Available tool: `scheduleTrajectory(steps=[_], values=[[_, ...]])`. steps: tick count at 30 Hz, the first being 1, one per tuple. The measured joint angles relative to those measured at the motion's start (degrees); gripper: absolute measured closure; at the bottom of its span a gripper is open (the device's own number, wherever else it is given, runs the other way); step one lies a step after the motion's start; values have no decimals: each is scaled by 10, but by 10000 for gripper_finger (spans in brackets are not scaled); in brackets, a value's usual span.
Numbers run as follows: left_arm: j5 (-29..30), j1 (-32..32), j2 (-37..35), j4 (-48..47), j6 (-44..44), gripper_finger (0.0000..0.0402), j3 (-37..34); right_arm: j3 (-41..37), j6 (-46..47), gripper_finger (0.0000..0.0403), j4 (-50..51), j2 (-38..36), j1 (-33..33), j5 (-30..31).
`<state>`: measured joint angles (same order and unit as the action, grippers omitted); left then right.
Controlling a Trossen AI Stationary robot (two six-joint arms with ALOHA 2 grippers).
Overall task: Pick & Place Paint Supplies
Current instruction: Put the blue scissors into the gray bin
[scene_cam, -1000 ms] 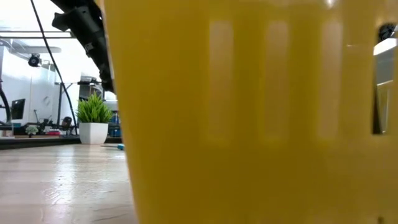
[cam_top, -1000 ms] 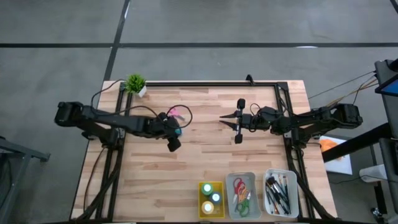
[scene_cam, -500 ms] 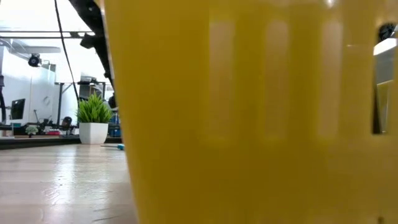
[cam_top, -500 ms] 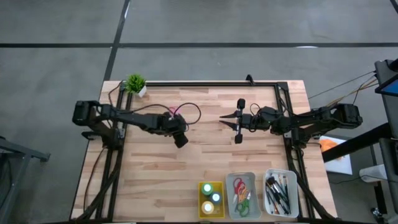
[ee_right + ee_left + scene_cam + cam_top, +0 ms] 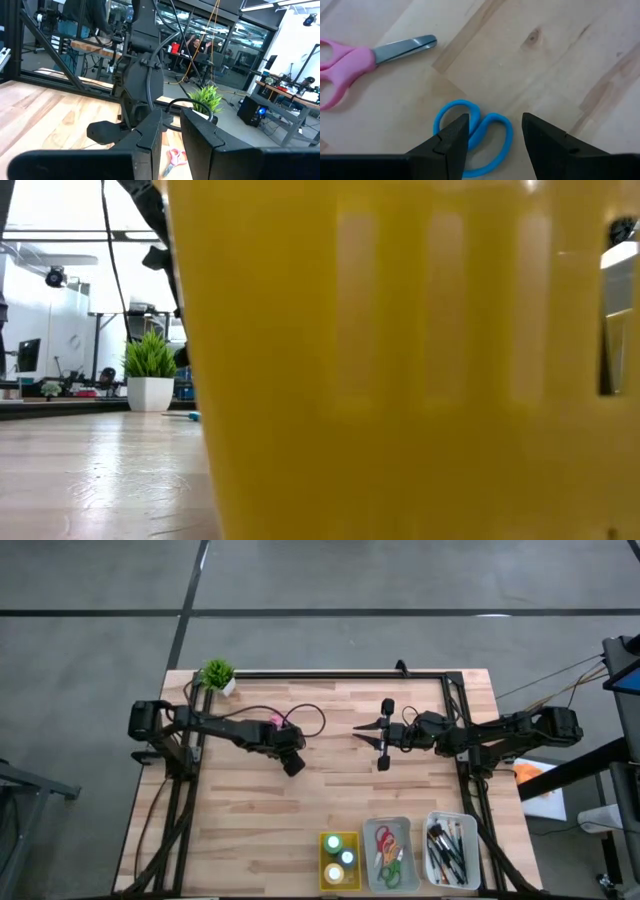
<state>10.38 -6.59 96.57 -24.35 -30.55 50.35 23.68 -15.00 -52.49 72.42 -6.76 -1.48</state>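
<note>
Blue-handled scissors [image 5: 474, 141] lie flat on the wooden table. My left gripper [image 5: 492, 122] points down over them, open, with one finger on each side of the two handle loops; whether a finger touches a loop I cannot tell. In the high view this gripper [image 5: 292, 764] hides them. Pink-handled scissors [image 5: 355, 60] lie flat just beyond, toward the table's far edge [image 5: 277, 721]. My right gripper [image 5: 358, 728] waits level above the table's middle right, with a narrow gap between its fingers [image 5: 171, 120] and nothing in it.
Three trays stand at the near edge: yellow [image 5: 340, 860] with paint bottles, grey [image 5: 388, 853] with scissors, white [image 5: 450, 850] with brushes. The yellow tray's wall [image 5: 400, 360] fills the low view. A small potted plant [image 5: 218, 675] stands at the far left corner.
My left gripper has gone down and toward the table's right edge, coming over the blue scissors, and has tipped more steeply downward. Both pairs of scissors lie where they were.
</note>
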Motion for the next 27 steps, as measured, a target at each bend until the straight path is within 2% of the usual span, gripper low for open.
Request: scheduleTrajectory(steps=[6,27], values=[[-20,1,0,-6,-16,215,0,0,0,336,0,0,0,0],[-25,2,14,-3,-40,216,0,0,0,336,0,0,0,0]])
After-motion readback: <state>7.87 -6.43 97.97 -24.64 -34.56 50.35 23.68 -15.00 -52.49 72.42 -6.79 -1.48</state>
